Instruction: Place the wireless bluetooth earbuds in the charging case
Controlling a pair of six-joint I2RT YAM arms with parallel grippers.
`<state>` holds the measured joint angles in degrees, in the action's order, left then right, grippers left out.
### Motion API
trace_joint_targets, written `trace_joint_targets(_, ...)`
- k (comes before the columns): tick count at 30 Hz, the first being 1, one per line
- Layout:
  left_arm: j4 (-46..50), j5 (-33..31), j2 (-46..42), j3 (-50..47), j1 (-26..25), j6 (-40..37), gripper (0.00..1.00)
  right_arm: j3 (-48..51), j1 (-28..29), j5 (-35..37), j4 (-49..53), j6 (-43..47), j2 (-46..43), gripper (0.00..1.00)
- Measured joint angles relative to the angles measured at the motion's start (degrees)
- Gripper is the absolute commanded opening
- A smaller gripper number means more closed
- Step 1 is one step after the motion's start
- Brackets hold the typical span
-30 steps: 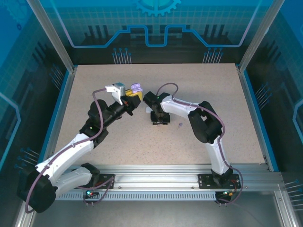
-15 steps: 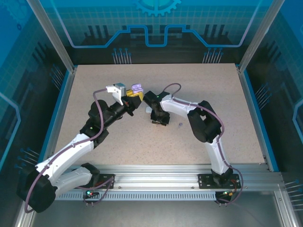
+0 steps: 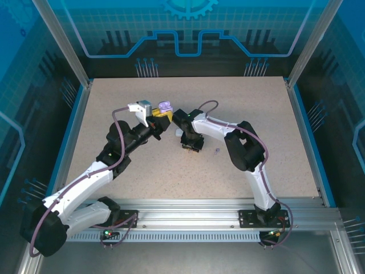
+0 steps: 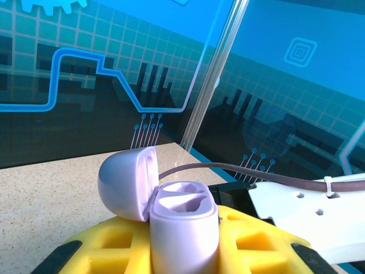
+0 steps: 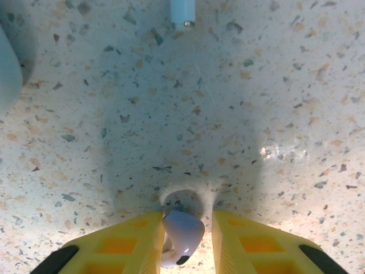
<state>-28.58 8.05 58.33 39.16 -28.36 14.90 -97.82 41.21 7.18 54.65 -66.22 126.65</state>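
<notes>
Left end effector [image 4: 183, 248] clamps glossy lilac plastic case [image 4: 182, 220], base hidden; right end effector [image 5: 188, 240] flanks pale glossy earbud [image 5: 182, 230], grip unclear.

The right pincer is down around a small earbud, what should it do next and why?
Probably close on the earbud: it sits between the fingers of the right pincer with a gap on one side, while the left pincer holds the charging case open, ready.

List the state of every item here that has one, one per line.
charging case: lid open, sockets empty
left gripper: shut on the charging case
right gripper: open astride the earbud
earbud: lying on the table, uninserted
second earbud: loose on the table
</notes>
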Motion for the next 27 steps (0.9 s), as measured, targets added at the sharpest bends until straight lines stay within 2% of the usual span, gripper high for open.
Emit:
trace_joint_targets(11, 0.0, -0.35, 0.0, 0.0, 0.0, 0.0, 0.0, 2.19, 0.0, 0.0, -2.03, -1.29, -1.62, 0.08)
trace_joint_targets(20, -1.55, 1.27, 0.0, -0.04, -0.07, -1.6, 0.0, 11.06, 0.11, 3.82, -7.04, 5.07, -9.18, 0.07)
trace_joint_targets(27, -6.45, 5.7, 1.05, -1.51, -1.51, -6.84, 0.0, 12.48, 0.09, 9.81, -9.11, 13.25, -22.43, 0.07)
